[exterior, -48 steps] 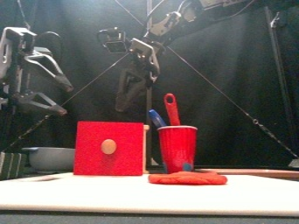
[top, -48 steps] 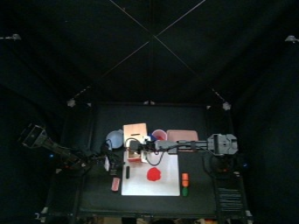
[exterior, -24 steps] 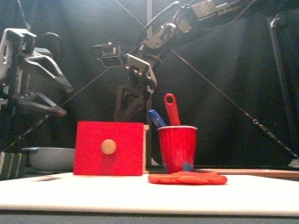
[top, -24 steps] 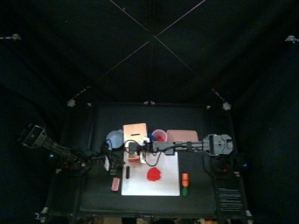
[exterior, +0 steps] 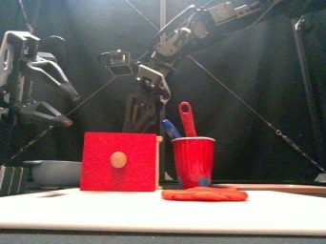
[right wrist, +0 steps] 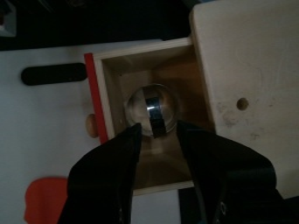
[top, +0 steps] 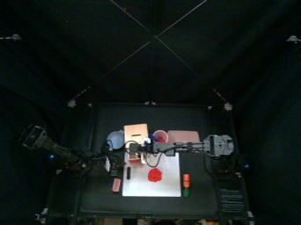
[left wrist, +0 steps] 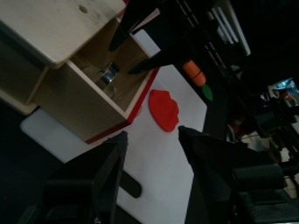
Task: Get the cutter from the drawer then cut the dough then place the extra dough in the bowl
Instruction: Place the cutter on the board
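- The wooden box [top: 135, 132] stands on the worktop [top: 94, 198]; its drawer [right wrist: 117, 83] is pulled out toward the front, with the red drawer front [exterior: 121, 162] at the end of it
- The round metal cutter [right wrist: 152, 105] lies inside the open drawer; it is the only thing to be seen in there
- The right gripper [right wrist: 158, 131] hangs over the drawer, reaching in from above; its jaws are spread, one tip on each side of the cutter; whether they touch it cannot be told
- The left gripper [left wrist: 152, 136] hovers beside the box on its left, in front of the drawer; its jaws are spread and hold nothing
- A white cutting board [top: 165, 165] lies in front of the box, with the flat red dough [exterior: 204, 194] on it, clear of the drawer front
- A red cup [exterior: 193, 162] stands just right of the box; a blue knife [exterior: 170, 129] and a red knife [exterior: 188, 116] stick up out of it
- A blue-grey bowl [exterior: 51, 172] sits left of the box; what it holds cannot be told
- A pink tray [top: 182, 136] lies right of the box, beyond the cup
- A small toy carrot [top: 186, 181], orange with a green top, lies at the board's right edge, well apart from the box
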Robot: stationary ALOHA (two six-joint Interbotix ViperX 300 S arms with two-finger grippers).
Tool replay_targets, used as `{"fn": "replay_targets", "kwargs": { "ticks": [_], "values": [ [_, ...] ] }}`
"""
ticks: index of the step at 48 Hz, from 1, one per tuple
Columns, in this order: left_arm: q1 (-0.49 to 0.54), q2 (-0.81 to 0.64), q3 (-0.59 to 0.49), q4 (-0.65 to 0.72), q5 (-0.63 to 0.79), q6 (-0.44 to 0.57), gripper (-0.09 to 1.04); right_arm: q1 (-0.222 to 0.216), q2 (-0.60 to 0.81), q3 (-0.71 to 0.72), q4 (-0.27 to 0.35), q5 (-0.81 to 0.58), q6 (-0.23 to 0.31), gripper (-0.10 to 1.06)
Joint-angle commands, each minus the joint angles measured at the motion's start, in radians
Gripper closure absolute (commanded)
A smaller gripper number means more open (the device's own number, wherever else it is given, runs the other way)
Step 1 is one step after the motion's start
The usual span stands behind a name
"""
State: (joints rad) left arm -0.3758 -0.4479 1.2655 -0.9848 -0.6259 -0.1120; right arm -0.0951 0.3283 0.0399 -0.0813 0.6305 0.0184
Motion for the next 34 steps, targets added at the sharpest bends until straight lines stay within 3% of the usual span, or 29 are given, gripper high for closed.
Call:
{"fn": "replay_targets", "kwargs": {
  "ticks": [1, 11, 26, 34],
  "values": [
    [0.003, -0.003, -0.009, 0.003, -0.005, 0.002, 0.08, -0.002, -0.011, -0.028, -0.002, -0.008, 0.000, 0.20],
    [0.006, -0.003, -0.011, 0.003, -0.005, 0.002, 0.08, 0.000, 0.018, -0.049, -0.006, 0.002, -0.003, 0.22],
    [0.011, -0.003, -0.011, 0.003, -0.005, 0.000, 0.08, 0.003, 0.014, -0.055, -0.006, 0.002, -0.006, 0.41],
    [0.011, -0.003, -0.011, 0.003, -0.005, -0.002, 0.08, 0.008, -0.006, -0.061, -0.009, 0.005, -0.006, 0.45]
  ]
}}
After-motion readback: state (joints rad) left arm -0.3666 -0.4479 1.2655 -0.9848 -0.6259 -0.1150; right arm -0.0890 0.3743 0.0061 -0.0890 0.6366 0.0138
